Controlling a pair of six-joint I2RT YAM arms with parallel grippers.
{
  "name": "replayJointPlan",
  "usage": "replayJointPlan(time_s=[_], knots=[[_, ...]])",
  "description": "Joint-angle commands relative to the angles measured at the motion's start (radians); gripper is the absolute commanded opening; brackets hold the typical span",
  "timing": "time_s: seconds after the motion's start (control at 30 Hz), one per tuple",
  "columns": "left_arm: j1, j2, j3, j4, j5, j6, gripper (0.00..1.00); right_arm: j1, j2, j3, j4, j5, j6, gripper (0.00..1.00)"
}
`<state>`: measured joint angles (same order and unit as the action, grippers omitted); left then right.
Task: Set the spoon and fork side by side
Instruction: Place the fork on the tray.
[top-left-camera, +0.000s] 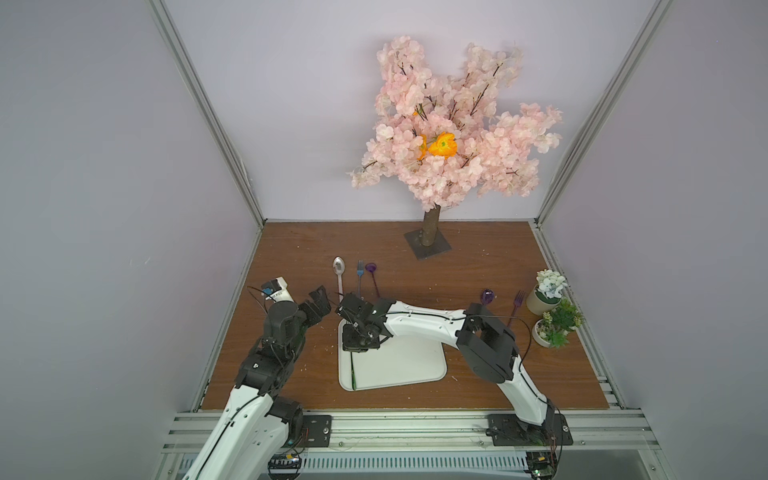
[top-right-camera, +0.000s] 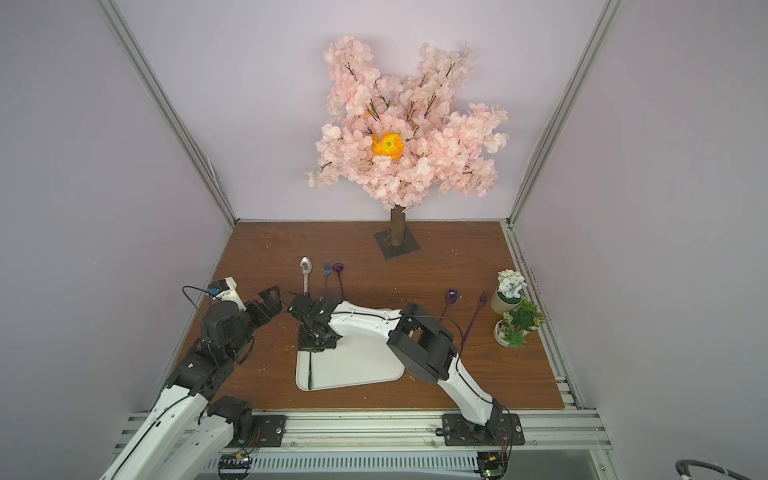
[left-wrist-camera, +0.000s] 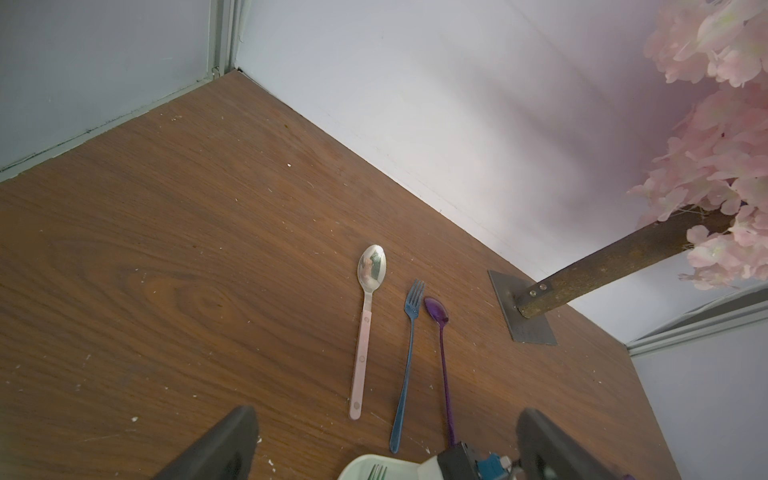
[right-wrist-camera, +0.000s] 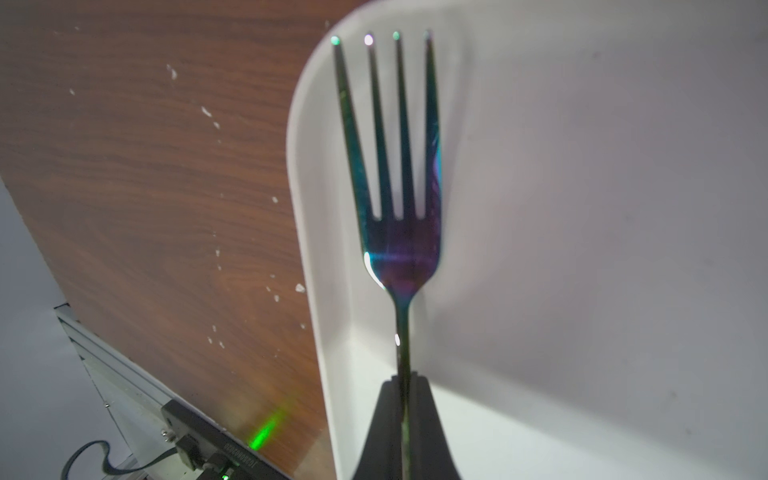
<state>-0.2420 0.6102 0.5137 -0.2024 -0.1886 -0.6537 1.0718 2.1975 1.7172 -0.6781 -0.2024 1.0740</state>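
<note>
My right gripper (top-left-camera: 353, 347) (right-wrist-camera: 402, 382) is shut on the neck of an iridescent green fork (right-wrist-camera: 395, 208). The fork runs along the left side of the white tray (top-left-camera: 407, 361), its handle (top-left-camera: 354, 372) toward the front. Its tines (left-wrist-camera: 377, 471) sit at the tray's far left corner. I cannot tell whether it touches the tray. Just behind the tray lie a pink-handled silver spoon (top-left-camera: 338, 270) (left-wrist-camera: 370, 291), a blue fork (top-left-camera: 359, 274) (left-wrist-camera: 409, 361) and a purple spoon (top-left-camera: 372, 270) (left-wrist-camera: 440, 332), parallel. My left gripper (top-left-camera: 323, 302) (left-wrist-camera: 386, 415) hovers open and empty, left of the right gripper.
Another purple spoon (top-left-camera: 487, 297) and a purple fork (top-left-camera: 516, 303) lie at the right. Two potted plants (top-left-camera: 548, 291) (top-left-camera: 557, 324) stand by the right rail. A pink blossom tree on a dark base plate (top-left-camera: 428, 245) stands at the back. Walls close in three sides.
</note>
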Motion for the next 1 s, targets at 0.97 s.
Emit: replayJointPlan(time_s=[0.97], knots=[[0.011,0.013,-0.001,-0.014,-0.024,-0.007,1.00,-0.014,0.005,0.076,-0.046,0.045,-0.061,0.24]])
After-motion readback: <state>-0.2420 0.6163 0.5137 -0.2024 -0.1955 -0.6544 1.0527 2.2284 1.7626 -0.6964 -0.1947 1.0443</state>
